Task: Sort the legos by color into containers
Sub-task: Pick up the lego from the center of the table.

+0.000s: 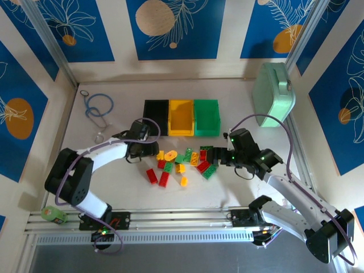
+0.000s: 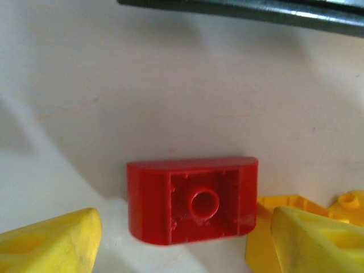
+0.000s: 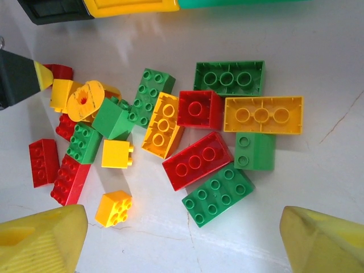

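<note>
Left gripper [image 2: 185, 242]: apart, clamped on nothing. Straddles an upturned red brick [image 2: 192, 199] lying flat on the table between the yellow fingers [image 2: 51, 242]; clear gap at 9 o'clock, tighter at 3.

Right gripper [image 3: 182, 239]: apart too, empty. Hangs over the brick pile [image 1: 185, 156] mid-table; pile at 12 o'clock of the tips, green eight-stud brick [image 3: 218, 195] nearest.

Black bin [image 1: 155, 116], yellow bin [image 1: 181, 118], green bin [image 1: 206, 118]: side by side in a row at 12 o'clock of the pile.
</note>
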Motion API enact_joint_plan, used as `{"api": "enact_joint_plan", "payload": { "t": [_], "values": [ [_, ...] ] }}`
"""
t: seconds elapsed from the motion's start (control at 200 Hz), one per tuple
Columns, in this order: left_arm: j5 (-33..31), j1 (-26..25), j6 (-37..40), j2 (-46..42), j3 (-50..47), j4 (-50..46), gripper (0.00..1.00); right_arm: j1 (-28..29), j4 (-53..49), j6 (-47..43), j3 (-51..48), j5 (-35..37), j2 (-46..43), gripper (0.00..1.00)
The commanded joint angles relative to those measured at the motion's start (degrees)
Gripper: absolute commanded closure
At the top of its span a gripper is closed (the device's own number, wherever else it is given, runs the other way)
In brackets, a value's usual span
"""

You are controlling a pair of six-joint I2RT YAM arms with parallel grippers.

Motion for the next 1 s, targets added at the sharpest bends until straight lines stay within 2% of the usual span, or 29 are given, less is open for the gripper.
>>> {"api": "enact_joint_plan", "payload": {
  "t": [0.0,0.455,0.821,0.996],
  "values": [
    [0.18,-0.4,-0.74,2.33,2.96,-0.12,0.24,0.37,0.67,0.47,-0.49,-0.61,-0.61,0.12],
    [-3.99,-2.46,-1.44,7.14,4.43,-2.98,0.27,0.37,1.5,0.64,-0.51,-0.5,-0.68,0.12],
    [-6.06,-2.46,-2.57,6.19,1.76,-2.6,0.33,0.37,1.59,1.03,-1.1,-0.5,-0.85,0.12],
    [-6.32,-2.45,-3.02,5.81,0.38,-2.21,0.4,0.37,2.01,1.25,-1.3,-0.41,-0.82,0.13]
  ]
}}
